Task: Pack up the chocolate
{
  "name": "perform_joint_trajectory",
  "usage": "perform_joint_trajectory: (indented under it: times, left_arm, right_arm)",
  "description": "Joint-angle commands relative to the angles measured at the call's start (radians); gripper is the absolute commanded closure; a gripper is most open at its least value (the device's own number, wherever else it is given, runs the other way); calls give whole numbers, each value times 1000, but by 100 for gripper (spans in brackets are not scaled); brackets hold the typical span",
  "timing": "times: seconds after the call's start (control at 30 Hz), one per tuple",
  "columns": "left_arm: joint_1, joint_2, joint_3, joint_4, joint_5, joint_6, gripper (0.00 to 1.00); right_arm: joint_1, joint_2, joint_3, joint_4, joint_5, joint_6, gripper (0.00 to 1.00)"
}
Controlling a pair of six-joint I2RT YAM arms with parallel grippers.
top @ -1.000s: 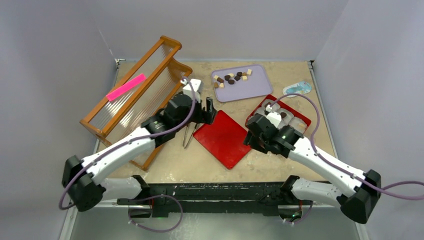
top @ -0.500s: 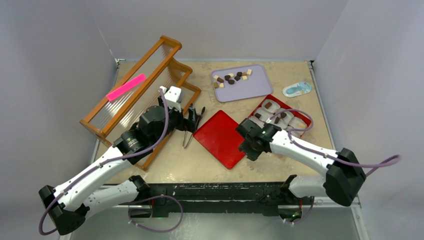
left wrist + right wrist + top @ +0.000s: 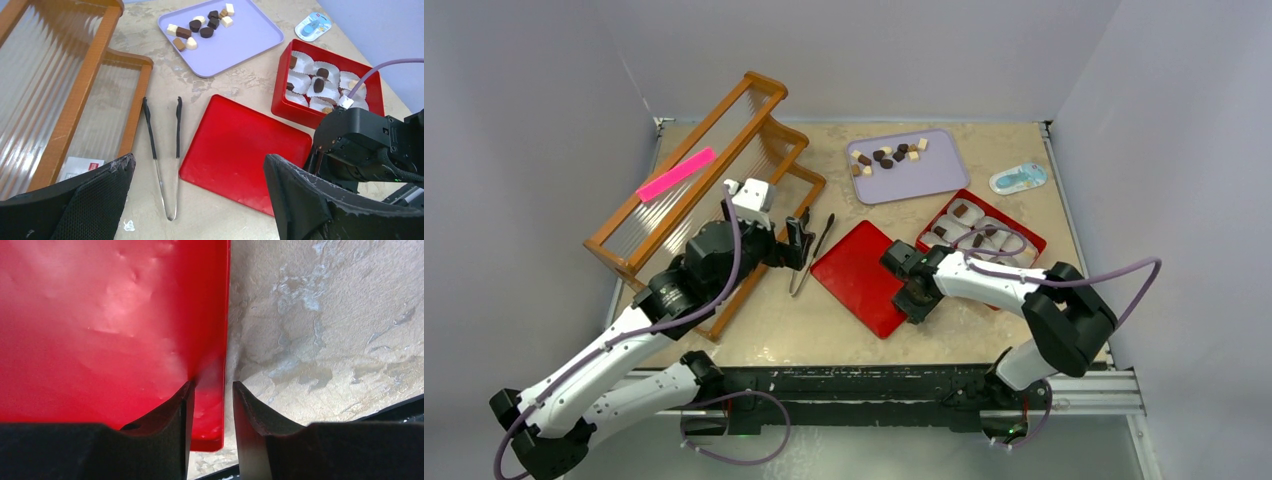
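While the red lid's (image 3: 100, 315) edge is straddled by narrow right gripper (image 3: 212, 389) fingers, nothing is clamped. It could be shoved aside on closing.

- The left arm (image 3: 614, 340) is made of white shell links joined by rounded black housings.
- The right arm (image 3: 996, 286) is built alike: white links, black joints and a bulky black elbow.
- A mauve-grey cable (image 3: 732, 250) runs along the left arm, and a second cable (image 3: 1124, 275) of the same colour runs along the right.
- A small white camera block (image 3: 750, 194) sits on the left wrist.
- The left gripper (image 3: 199, 162) has broad black fingers with a coarse mesh-like grain and whitish, scuffed edges.
- The right gripper (image 3: 212, 386) has smooth black fingers that taper to narrow tips.
- Its black wrist housing (image 3: 365, 135) shows a few small screw heads and a white plug (image 3: 345, 102) where the cable enters.
- Both arms are mounted on a black base rail (image 3: 854, 385).
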Motion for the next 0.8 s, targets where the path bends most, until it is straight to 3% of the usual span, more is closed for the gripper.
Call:
perform_joint_trajectory:
  times: [0.0,0.13,0.37,0.6,0.77]
  left_arm:
    - [-3,-27,-9,-4,-49,7,1]
    - [-2,-37,-16,-6,-54,7,2]
    - [-3,-39,8,-20,-44,7,4]
    - [-3,-1,40,-33,-71,-25,12]
    - [-2,84,84,-66,-27,-58,18]
  right_arm:
    - [-4,18,-25,-6,6,53,64]
    - [-5,38,-35,-4,24,59,70]
    - [-4,10,1,-107,95,34,99]
    - [-4,-206,-19,-205,183,34,100]
    - [-5,-394,-55,-157,202,-56,100]
